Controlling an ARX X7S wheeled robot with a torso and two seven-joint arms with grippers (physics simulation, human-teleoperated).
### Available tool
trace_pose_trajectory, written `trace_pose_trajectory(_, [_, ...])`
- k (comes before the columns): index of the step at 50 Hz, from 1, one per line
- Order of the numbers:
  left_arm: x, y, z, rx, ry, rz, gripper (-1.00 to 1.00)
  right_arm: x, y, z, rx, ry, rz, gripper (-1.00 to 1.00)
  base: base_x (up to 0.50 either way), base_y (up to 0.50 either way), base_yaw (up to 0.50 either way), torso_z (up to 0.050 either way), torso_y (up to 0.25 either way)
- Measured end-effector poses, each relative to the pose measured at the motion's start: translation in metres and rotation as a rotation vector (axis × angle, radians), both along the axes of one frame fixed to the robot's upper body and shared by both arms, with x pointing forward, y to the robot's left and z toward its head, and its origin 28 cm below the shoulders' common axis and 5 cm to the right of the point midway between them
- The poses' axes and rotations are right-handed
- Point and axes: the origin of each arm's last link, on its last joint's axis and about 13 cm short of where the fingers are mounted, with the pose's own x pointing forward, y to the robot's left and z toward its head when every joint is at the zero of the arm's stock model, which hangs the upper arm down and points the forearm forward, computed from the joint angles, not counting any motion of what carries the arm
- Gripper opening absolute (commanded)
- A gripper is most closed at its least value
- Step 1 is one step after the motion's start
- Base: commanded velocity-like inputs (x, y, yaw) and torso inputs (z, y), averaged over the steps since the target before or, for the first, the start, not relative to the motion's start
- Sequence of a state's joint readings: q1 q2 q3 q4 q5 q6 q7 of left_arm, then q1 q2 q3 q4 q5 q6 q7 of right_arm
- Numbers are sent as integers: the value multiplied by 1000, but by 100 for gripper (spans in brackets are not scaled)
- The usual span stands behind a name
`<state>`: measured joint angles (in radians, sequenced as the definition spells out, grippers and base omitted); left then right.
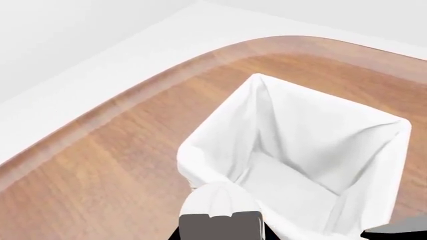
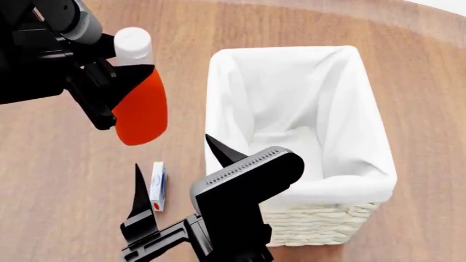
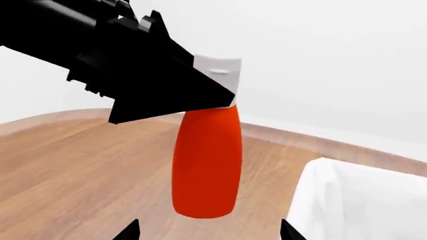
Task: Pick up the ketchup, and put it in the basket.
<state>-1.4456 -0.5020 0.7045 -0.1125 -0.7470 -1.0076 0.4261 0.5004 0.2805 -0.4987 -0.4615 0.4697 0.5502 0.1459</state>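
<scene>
My left gripper (image 2: 120, 90) is shut on the ketchup (image 2: 142, 106), an orange-red bottle with a white cap, gripped near its neck. The bottle hangs upright above the table, just left of the basket (image 2: 328, 218), a cream wicker basket with a white liner. The right wrist view shows the ketchup (image 3: 207, 160) held by the black left gripper (image 3: 143, 75), with the basket (image 3: 360, 200) beside it. My right gripper (image 2: 178, 172) stands open and empty in front of the basket's near left corner. Its tips frame the right wrist view's lower edge (image 3: 209, 232). The left wrist view looks down into the basket (image 1: 300, 150).
A small white and blue carton (image 2: 158, 185) lies on the wooden table (image 2: 65, 180) below the bottle, between the right gripper's fingers as seen from the head. The table's curved edge (image 1: 133, 95) runs beyond the basket.
</scene>
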Motion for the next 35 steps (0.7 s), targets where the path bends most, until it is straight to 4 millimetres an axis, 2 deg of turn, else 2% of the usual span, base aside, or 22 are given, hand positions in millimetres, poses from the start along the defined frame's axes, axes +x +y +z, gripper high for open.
trace_pose_trajectory(35, [1, -3, -5, -8, 9, -4, -100, 14, 14, 1, 40, -3, 3, 100, 0, 0, 0, 0, 1])
